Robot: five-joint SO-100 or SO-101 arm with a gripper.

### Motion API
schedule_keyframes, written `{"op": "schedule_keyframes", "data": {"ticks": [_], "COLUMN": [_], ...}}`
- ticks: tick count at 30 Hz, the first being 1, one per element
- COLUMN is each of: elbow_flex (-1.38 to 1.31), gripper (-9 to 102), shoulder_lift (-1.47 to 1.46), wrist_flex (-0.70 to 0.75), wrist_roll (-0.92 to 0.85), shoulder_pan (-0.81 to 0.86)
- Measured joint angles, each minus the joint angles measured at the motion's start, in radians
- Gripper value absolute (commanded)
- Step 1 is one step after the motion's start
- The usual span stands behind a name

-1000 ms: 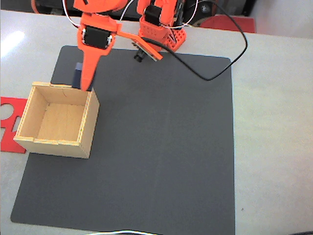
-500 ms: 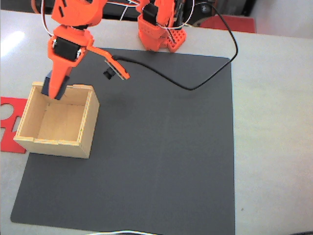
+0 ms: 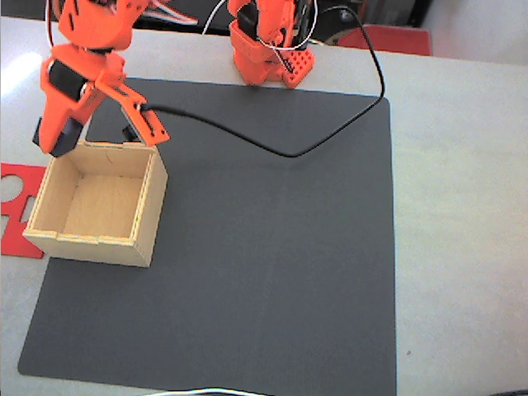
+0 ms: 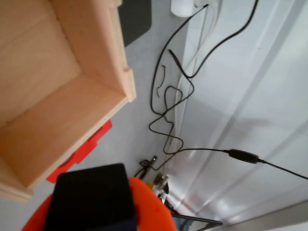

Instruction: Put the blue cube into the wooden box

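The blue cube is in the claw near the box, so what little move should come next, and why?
Probably a short shift sideways over the opening. The gripper holds the blue cube beside the wooden box, at its far left corner in the fixed view, so letting go now might drop it outside.

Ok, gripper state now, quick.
Gripper: shut on the blue cube, held above the far-left corner of the box.

Orange printed arm [image 3: 82,58], black servos, black cable [image 3: 272,148], white wires.
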Motion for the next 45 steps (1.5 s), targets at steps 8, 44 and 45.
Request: {"op": "schedule_keyframes", "data": {"ticks": [8,44,45], "elbow_flex": [0.0,0.0,0.0], "gripper": [0,0,0], "shoulder_lift": [-0.077,-0.179,-0.169], "wrist_flex": [-0.018,-0.034,-0.034], "wrist_roll": [0.003,-0.009,-0.009], "shoulder_pan": [-0.003,-0.018,-0.023]}}
